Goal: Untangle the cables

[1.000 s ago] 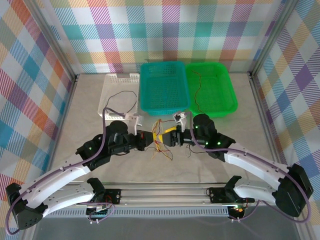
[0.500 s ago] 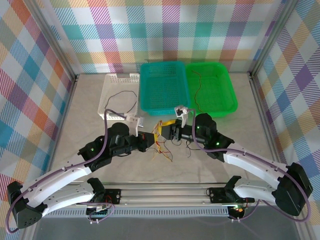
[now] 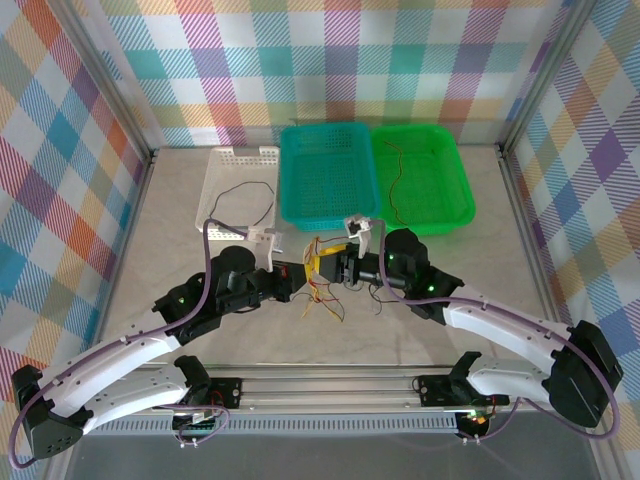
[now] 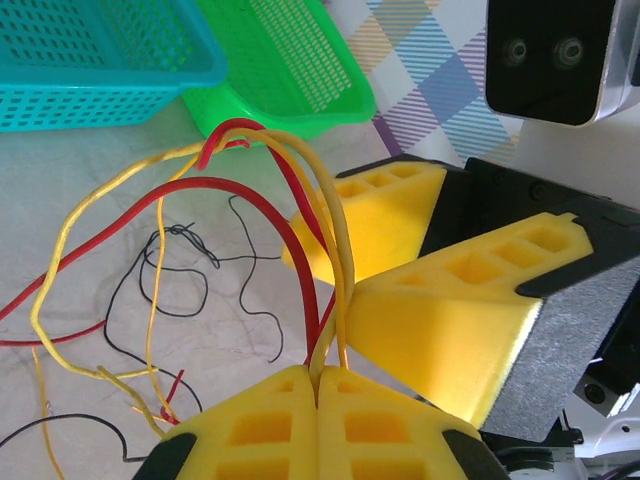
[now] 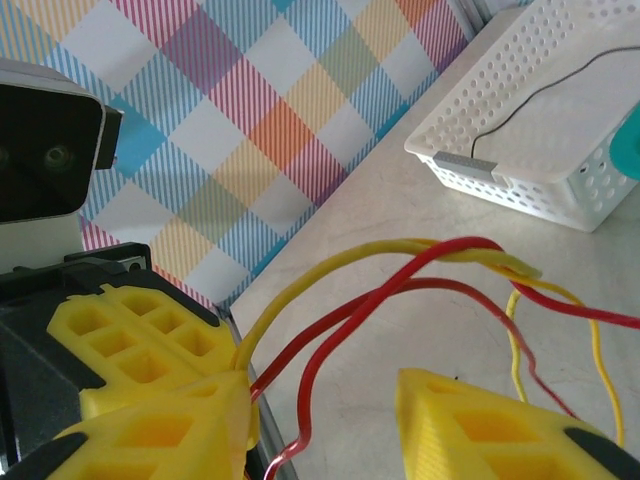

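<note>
Two arms meet over the middle of the tabletop (image 3: 170,240), in front of three baskets set side by side: one white basket (image 3: 240,158), one teal basket (image 3: 330,170) and one green basket (image 3: 435,170). The cables (image 3: 322,292) form one loose tangle of red, yellow, orange and black strands, held up by the left end effector and trailing down onto the tabletop between the two arms; how many strands it holds cannot be told. The left end effector (image 4: 318,390) is fully closed, pinching red and yellow strands that arch up out of its tip. The right end effector (image 5: 322,405) stands partly open, with its two yellow fingers apart and a red strand hanging in the gap, unpinched. One black cable (image 3: 240,188) lies in the white basket, and one reddish cable (image 3: 397,185) lies in the green basket.
</note>
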You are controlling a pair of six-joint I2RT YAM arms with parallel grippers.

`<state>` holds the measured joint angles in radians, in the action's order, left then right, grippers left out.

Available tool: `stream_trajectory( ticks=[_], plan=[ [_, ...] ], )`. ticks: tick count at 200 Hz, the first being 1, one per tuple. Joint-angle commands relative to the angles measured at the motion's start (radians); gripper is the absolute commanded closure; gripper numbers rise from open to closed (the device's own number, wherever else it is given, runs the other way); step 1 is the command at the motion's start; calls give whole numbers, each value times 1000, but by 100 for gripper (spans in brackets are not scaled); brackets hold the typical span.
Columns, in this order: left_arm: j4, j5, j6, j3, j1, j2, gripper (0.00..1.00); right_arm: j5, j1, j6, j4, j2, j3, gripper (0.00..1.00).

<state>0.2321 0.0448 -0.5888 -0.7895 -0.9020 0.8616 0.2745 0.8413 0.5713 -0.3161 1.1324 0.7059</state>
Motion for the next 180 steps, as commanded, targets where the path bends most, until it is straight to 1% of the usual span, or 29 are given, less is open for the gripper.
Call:
stream_trajectory(
  ticks=[1, 13, 20, 25, 29, 39, 53, 55, 61, 72, 83, 95, 106, 118, 133, 153, 172, 180],
  plan=[
    [-54, -13, -19, 12, -8, -16, 100, 23, 12, 16, -58, 21, -8, 61],
    [-57, -11, -22, 13, -8, -17, 100, 24, 16, 18, -67, 31, -4, 65],
    [-60, -10, -25, 14, -8, -16, 100, 20, 18, 19, -76, 37, -2, 71],
    [-60, -10, -25, 14, -8, -17, 100, 21, 19, 18, -79, 41, 1, 77],
    [-59, -11, -25, 15, -8, -17, 100, 18, 20, 15, -80, 41, 4, 85],
    [-46, -19, -21, 12, -8, -23, 100, -10, 21, -3, -48, 24, 14, 100],
    [3, -46, -2, -2, -8, -51, 100, -126, 21, -36, 86, -43, 27, 100],
    [13, -51, 3, -3, -8, -56, 100, -169, 20, -41, 101, -54, 27, 100],
    [36, -69, 19, -11, -7, -75, 100, -238, 18, -49, 175, -90, 29, 100],
    [133, -108, 45, -24, -6, -114, 100, -381, 3, -53, 319, -149, 38, 100],
    [211, -150, 72, -40, -4, -151, 100, -472, -43, -49, 456, -204, 46, 100],
    [293, -184, 99, -62, 2, -184, 100, -525, -125, -27, 581, -266, 46, 100],
    [363, -215, 120, -81, 9, -211, 100, -516, -234, -4, 693, -326, 36, 100],
    [430, -243, 142, -103, 21, -238, 100, -466, -360, 6, 758, -394, 18, 100],
    [504, -278, 166, -130, 35, -262, 100, -434, -479, -2, 841, -461, 13, 100],
    [590, -328, 198, -182, 53, -268, 100, -434, -582, -30, 940, -503, 45, 100],
    [655, -369, 223, -221, 65, -265, 100, -422, -650, -43, 1006, -518, 94, 100],
    [675, -380, 230, -228, 70, -264, 100, -444, -673, -43, 1041, -520, 125, 100]
  ],
)
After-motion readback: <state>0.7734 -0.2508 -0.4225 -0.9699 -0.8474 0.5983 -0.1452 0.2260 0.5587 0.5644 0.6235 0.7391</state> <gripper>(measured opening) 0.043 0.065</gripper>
